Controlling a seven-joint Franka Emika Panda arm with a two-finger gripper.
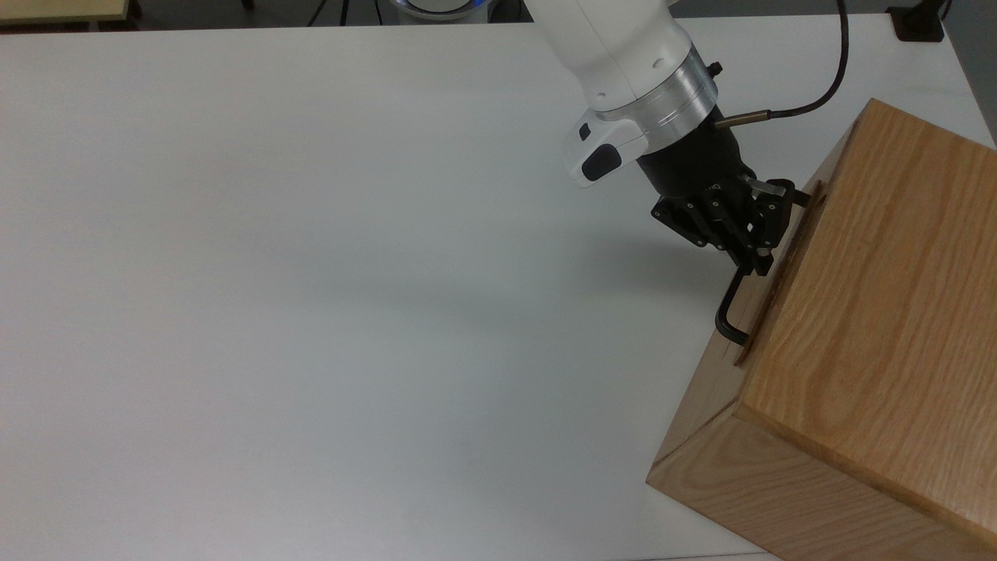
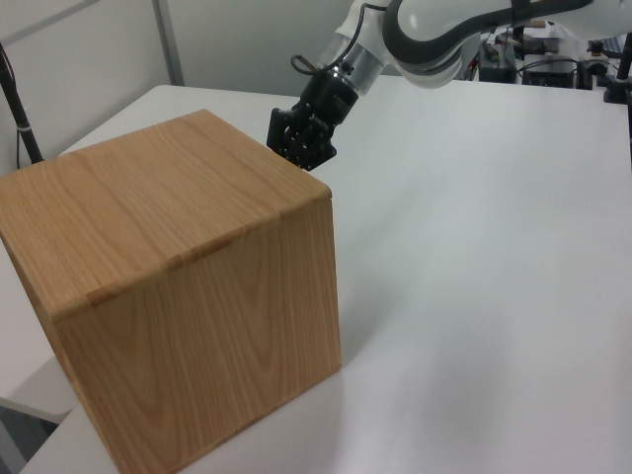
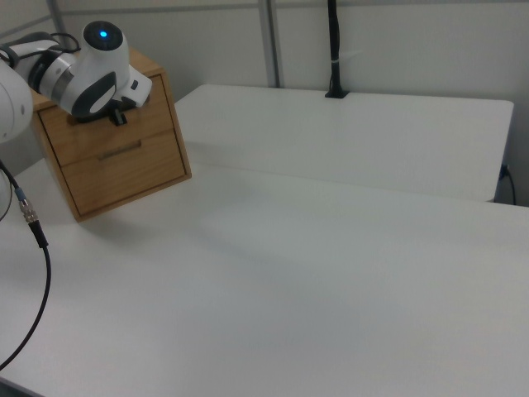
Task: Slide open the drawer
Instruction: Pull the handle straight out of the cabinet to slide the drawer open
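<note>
One arm: we see fingers [image 1: 759,253] clamped on the handle [image 1: 731,312]; drawer [image 1: 771,292] barely out, at the desk's [image 1: 311,273] corner.

tool [image 1: 754,248] fingertips hidden at handle [image 1: 731,309], cabinet [image 1: 872,335] cut off by top view's right edge

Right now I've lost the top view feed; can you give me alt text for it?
The black end effector sits on the black bar handle of the wooden cabinet's upper drawer, at the top view's right. The drawer front looks barely out from the cabinet face, and the white table stretches away bare.
</note>
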